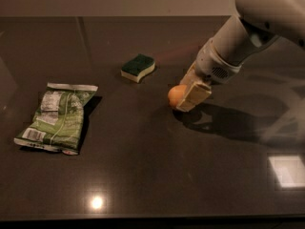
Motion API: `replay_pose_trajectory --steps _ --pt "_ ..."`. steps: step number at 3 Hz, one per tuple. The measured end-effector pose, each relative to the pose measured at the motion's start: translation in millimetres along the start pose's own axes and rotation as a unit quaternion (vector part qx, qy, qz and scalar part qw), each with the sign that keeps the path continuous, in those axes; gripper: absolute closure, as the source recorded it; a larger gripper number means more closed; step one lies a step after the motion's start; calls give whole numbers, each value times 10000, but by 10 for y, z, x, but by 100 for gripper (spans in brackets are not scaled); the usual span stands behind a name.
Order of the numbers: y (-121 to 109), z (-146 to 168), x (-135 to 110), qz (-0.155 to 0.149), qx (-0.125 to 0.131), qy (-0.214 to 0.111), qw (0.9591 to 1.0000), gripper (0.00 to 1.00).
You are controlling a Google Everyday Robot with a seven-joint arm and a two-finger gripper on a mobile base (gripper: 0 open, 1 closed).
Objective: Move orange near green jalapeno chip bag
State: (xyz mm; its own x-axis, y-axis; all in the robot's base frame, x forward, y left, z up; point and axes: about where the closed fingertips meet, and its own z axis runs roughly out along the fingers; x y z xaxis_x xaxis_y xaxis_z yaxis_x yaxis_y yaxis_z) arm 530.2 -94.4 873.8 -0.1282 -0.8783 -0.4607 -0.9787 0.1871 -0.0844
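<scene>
Gripper [182, 97]: hanging low over table [157, 175], right of centre.
Fingers [194, 94]: pinching orange [176, 95].
Orange: sitting between fingers, protruding leftward.
Bag [58, 117]: lying well apart, far left.

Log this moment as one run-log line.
gripper: down at orange, table centre-right | orange: held in gripper, apart from green jalapeno chip bag at left | sponge: farther back between them | task: not done

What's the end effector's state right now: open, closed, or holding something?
End effector: low over the table; closed, holding the orange.
</scene>
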Motion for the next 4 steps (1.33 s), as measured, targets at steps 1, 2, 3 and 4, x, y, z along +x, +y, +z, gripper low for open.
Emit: replay_pose_trajectory --steps 1,2,3,4 --pt "-48 44 -434 -73 -182 -248 9995 100" --pt "-28 164 -782 -176 -329 -413 9985 100" --pt "45 335 -1006 -273 -364 -499 9977 100" --pt "99 537 -1198 -254 -424 -589 9970 100"
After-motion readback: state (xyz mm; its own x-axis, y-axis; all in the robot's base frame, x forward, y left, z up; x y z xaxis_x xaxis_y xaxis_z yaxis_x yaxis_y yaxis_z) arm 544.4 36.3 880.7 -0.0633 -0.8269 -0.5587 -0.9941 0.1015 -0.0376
